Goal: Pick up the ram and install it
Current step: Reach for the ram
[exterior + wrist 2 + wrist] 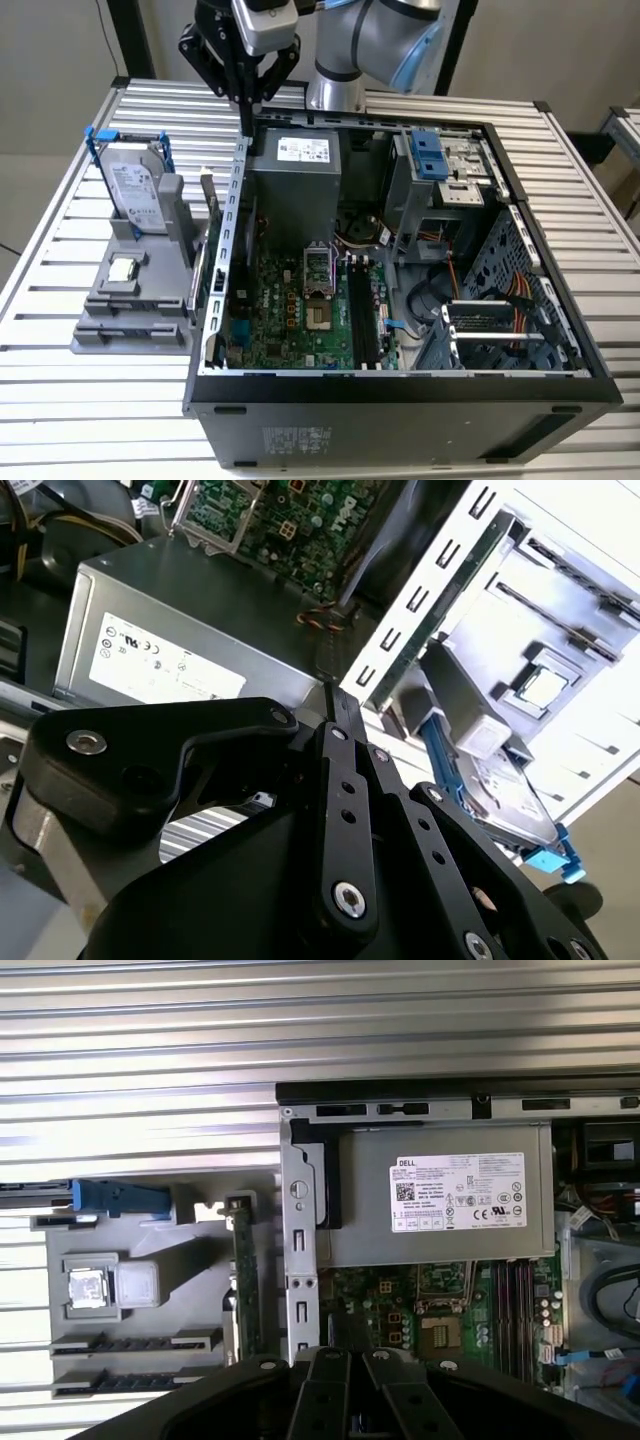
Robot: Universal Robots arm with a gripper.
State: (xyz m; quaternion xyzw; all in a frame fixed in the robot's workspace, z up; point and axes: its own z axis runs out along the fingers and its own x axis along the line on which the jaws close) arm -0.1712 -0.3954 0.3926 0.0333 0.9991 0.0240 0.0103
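Note:
The ram's places are the two long low slots at the front of the grey holder; the thin green board standing on the side nearest the computer case is an expansion card. In the first wrist view the card (243, 1280) appears edge-on beside the case wall, and in the second wrist view the card (440, 610) is a long green strip. My gripper (247, 112) hangs above the case's back corner on the exterior view's left, over the power supply (295, 170). Its black fingers (340, 720) are shut together with nothing between them. The black memory slots (360, 310) lie on the motherboard inside the case.
The open computer case (400, 385) sits on a slatted metal table (60, 400). The holder also carries a silver hard drive in a blue bracket (135, 190) and a small square processor chip (123, 268). A drive cage (440, 170) and cables (500, 300) crowd the case's far side.

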